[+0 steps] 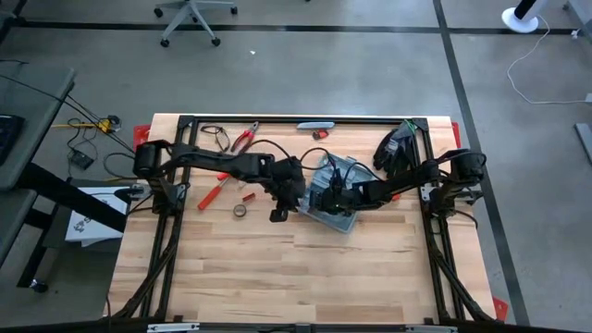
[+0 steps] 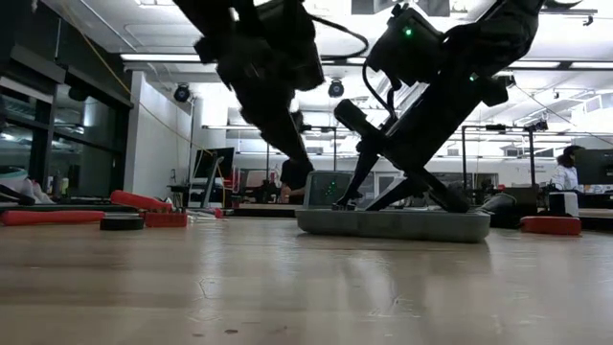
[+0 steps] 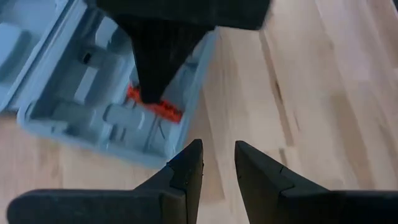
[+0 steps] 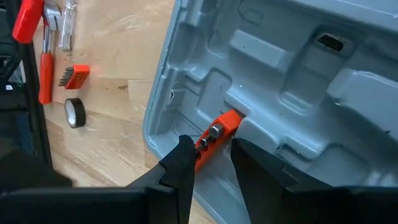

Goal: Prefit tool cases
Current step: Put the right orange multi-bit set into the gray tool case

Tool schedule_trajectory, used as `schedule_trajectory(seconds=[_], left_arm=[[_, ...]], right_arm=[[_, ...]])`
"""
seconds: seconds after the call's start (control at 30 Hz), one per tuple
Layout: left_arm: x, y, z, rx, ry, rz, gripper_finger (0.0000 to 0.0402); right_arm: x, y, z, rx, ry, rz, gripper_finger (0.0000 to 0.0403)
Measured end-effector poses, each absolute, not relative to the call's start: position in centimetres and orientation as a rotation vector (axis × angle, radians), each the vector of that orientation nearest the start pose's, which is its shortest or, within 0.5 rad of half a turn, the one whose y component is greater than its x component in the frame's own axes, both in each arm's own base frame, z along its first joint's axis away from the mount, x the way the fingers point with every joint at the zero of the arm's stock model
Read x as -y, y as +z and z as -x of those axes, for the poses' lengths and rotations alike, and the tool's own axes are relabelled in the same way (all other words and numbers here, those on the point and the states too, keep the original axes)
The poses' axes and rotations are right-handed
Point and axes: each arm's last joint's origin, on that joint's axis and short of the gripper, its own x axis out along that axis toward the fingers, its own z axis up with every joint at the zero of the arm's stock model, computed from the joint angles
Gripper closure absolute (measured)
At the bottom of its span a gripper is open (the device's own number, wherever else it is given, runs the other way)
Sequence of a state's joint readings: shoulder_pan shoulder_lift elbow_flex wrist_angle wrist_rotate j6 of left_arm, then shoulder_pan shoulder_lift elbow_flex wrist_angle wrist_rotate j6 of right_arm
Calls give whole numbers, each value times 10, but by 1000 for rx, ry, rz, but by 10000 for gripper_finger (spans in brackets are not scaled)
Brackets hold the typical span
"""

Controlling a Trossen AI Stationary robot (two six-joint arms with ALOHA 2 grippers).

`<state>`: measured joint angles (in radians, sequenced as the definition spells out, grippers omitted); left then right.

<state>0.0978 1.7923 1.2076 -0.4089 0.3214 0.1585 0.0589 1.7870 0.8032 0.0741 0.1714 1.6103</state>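
Beneath the part-open fingers of your right claw (image 4: 208, 163) sits a small orange bit holder (image 4: 217, 134), not gripped, inside the tool case (image 4: 280, 74), which lies open on the surface (image 1: 277, 277) directly under that claw. The holder lies aslant in the case, under your fingertips. The case is a grey-blue plastic shell, its inside formed into stepped pockets and channels of various shapes, most of them bare in these views. Your left claw (image 3: 217, 162) hangs just beside the case's edge, fingers a narrow gap apart and gripping nothing, probably kept close to steady the shell if it slides. Farther out from the right claw, beyond the case wall, lie a roll of black tape (image 4: 75, 112), a second red bit block (image 4: 74, 75) and red-handled tools (image 4: 45, 68).
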Motion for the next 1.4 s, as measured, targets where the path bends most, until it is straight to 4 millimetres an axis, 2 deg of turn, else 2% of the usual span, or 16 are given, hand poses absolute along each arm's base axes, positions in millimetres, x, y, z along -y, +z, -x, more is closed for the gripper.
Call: schedule_trajectory(seconds=[0.13, 0.27, 0.53, 0.7, 0.83, 1.03, 1.4], left_arm=[[-28, 188, -375, -917, -287, 38, 316], [-28, 178, -382, -905, -260, 85, 316], [-28, 172, -389, -894, -123, 155, 311], [-28, 161, -392, -915, -94, 292, 279], [-27, 161, -393, -917, -104, 386, 241], [-29, 160, -392, -932, -15, 385, 195], [-24, 158, -395, -908, -12, 374, 183]], right_arm=[[-14, 115, -321, -611, -782, -1382, 293], [-14, 115, -322, -611, -774, -1383, 293], [-15, 117, -324, -592, -743, -1387, 293], [-14, 117, -325, -579, -745, -1385, 293], [-14, 119, -324, -568, -747, -1382, 293], [-16, 123, -322, -556, -760, -1367, 293], [-20, 130, -317, -572, -768, -1329, 293]])
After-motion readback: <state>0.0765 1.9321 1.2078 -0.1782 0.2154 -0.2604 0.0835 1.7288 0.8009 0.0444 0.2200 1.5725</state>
